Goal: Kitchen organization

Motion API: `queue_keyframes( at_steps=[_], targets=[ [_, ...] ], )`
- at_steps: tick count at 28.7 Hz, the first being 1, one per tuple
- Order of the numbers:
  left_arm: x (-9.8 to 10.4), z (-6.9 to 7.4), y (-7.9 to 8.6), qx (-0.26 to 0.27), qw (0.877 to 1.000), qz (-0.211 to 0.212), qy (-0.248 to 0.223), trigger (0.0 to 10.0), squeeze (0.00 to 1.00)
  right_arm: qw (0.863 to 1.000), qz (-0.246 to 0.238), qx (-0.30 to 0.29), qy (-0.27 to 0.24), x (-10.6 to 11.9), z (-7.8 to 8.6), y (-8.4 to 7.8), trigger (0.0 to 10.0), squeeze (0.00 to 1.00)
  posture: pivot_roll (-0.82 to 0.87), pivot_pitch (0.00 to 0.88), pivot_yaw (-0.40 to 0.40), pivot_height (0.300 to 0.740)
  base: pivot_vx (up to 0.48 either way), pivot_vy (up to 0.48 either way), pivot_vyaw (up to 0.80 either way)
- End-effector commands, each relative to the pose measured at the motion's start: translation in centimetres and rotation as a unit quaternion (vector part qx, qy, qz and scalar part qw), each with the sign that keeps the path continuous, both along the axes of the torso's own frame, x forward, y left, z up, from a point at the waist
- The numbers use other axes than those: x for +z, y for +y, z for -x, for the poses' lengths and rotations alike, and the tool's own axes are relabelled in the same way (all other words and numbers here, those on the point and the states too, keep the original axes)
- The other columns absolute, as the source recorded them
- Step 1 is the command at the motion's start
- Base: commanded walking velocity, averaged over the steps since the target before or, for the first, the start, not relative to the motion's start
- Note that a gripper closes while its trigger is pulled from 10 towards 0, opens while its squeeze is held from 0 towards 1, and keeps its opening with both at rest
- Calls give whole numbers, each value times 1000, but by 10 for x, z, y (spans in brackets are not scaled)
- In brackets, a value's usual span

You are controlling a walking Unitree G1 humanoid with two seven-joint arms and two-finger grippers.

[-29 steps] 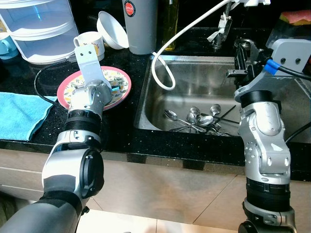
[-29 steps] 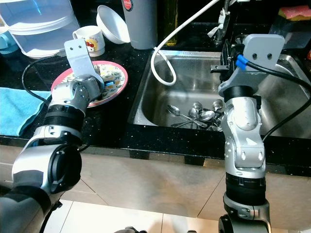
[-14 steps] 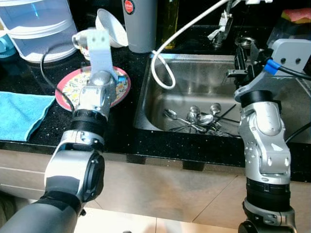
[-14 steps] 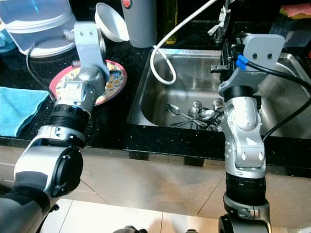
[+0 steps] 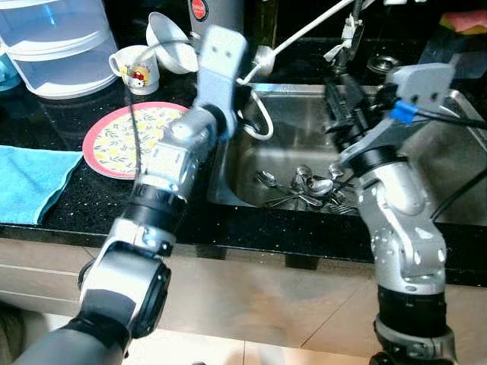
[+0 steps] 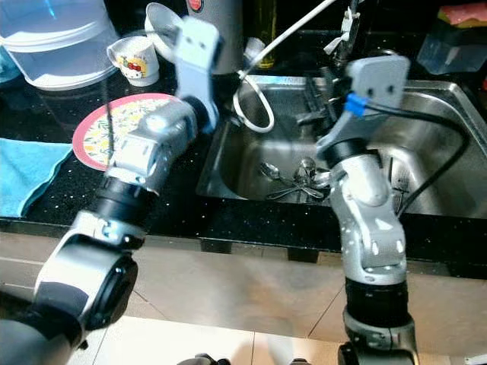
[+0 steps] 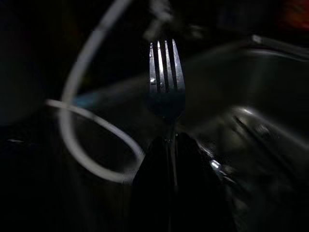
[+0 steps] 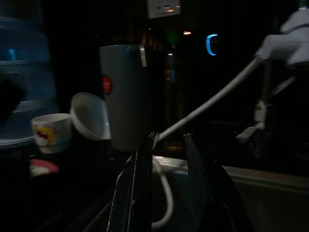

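Note:
My left gripper (image 7: 169, 142) is shut on the handle of a metal fork (image 7: 165, 72), tines pointing away from it. The left arm reaches across the counter, and the fork's head (image 5: 262, 55) hangs above the back left corner of the steel sink (image 5: 228, 163). Over the sink's middle my right gripper (image 5: 340, 97) points left toward the fork. Its fingers (image 8: 142, 169) stand open with nothing between them. Several spoons (image 5: 313, 185) lie in the sink's bottom. A pink-rimmed floral plate (image 5: 125, 138) rests on the black counter, left of the sink.
A white hose (image 5: 257, 125) loops over the sink's left rim. Behind the plate stand a white cup (image 5: 137, 67), a tilted white bowl (image 5: 169, 34) and a grey canister (image 5: 217, 11). A blue towel (image 5: 30, 181) and a clear plastic container (image 5: 53, 46) sit far left.
My left arm has swung right, from over the plate to above the sink's left corner, carrying the fork. The right gripper has turned and shifted left toward it.

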State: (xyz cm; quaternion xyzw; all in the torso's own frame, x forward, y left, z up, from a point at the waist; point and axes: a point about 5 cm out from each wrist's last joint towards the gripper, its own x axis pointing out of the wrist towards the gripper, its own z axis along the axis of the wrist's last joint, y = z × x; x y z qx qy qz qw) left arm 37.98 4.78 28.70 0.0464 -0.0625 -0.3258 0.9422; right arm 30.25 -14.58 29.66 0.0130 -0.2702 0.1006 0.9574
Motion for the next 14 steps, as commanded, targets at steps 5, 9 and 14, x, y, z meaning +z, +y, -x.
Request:
queue_keyframes(
  at_steps=[5, 9, 14],
  targets=[
    [-4, 5, -12, -52, 999, -15, 0, 10000, 0, 999, 3, -38, 8, -1, -3, -11, 10000, 0, 11, 96, 73, 740, 0, 0, 0],
    [-22, 4, -24, -75, 996, -42, 39, 10000, 0, 997, 20, -75, 15, -2, -8, -17, 10000, 0, 7, 89, 72, 740, 0, 0, 0],
    [-41, 7, -33, -99, 989, -69, 86, 10000, 0, 992, 44, -112, 38, -11, -11, -23, 10000, 0, 4, 82, 75, 740, 0, 0, 0]
  ],
)
